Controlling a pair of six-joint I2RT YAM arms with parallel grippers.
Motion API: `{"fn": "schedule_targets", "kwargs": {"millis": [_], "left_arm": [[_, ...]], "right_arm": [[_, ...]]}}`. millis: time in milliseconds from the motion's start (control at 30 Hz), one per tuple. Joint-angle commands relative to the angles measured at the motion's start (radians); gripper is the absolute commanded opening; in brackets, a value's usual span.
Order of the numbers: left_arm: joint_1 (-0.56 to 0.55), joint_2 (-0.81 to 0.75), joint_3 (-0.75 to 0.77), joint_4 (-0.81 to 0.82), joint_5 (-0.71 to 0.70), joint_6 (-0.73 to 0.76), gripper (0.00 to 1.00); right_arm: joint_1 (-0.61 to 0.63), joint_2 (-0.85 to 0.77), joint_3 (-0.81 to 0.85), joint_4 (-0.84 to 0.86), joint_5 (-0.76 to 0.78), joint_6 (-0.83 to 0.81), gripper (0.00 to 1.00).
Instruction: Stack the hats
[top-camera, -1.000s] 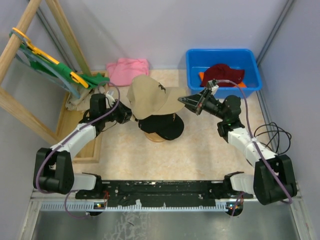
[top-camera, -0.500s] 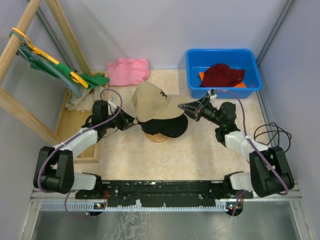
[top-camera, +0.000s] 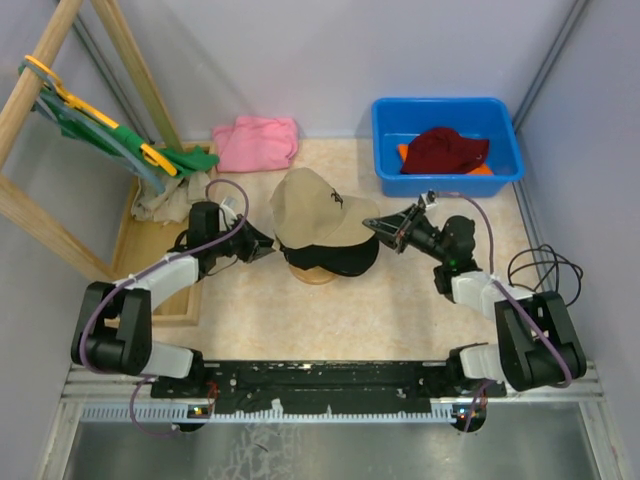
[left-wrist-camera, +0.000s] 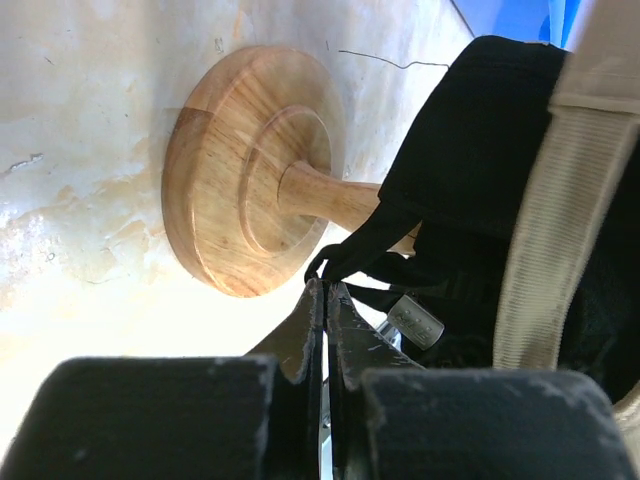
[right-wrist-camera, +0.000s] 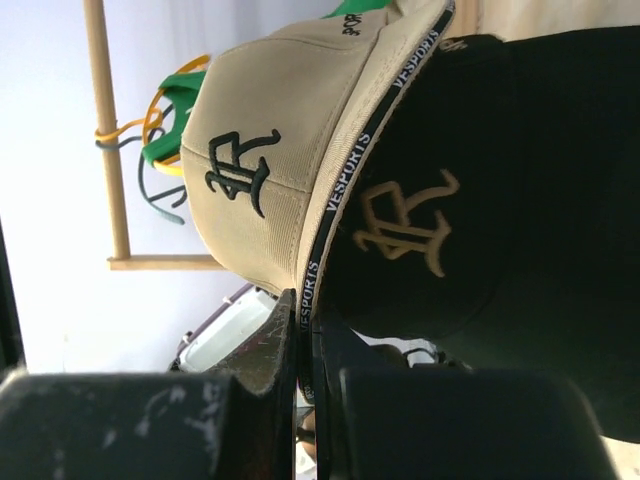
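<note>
The black-and-white left arm (top-camera: 150, 275) lies low and reaches forward and inward. Its black two-finger left gripper (top-camera: 266, 243) points right, fingers (left-wrist-camera: 292, 345) pressed together. The matching right arm (top-camera: 485, 288) reaches in from the other side. Its right gripper (top-camera: 374, 226) points left, fingers (right-wrist-camera: 268, 345) pinched on the brim edge of the tan fabric baseball cap (top-camera: 318, 205). The two grippers face each other.

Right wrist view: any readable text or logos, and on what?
"VESPORTS": repeated along the dark band edging the brim of the tan cap.
Black embroidered monogram on the tan cap's front: stylised, letters not legible.
Tan monogram on the black cap: likewise not legible.
</note>
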Motion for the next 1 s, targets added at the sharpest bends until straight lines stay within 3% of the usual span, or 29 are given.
{"fn": "schedule_targets", "kwargs": {"millis": [0,300,533,967], "left_arm": [[-0.002,0.033,-0.018,-0.022,-0.014,0.038,0.00],[-0.002,0.053,-0.004,-0.013,-0.015,0.029,0.00],[-0.002,0.057,-0.006,-0.006,-0.017,0.022,0.00],[-0.003,0.059,-0.022,0.009,-0.016,0.010,0.00]], "right_arm": [[-0.033,-0.014,-0.035,0.033,-0.053,-0.033,0.00],[-0.058,0.025,-0.085,0.002,-0.089,-0.101,0.00],[-0.037,-0.029,-0.066,-0.232,-0.103,-0.296,0.00],[-0.021,0.089,-0.118,-0.185,-0.079,-0.372,0.00]]}}
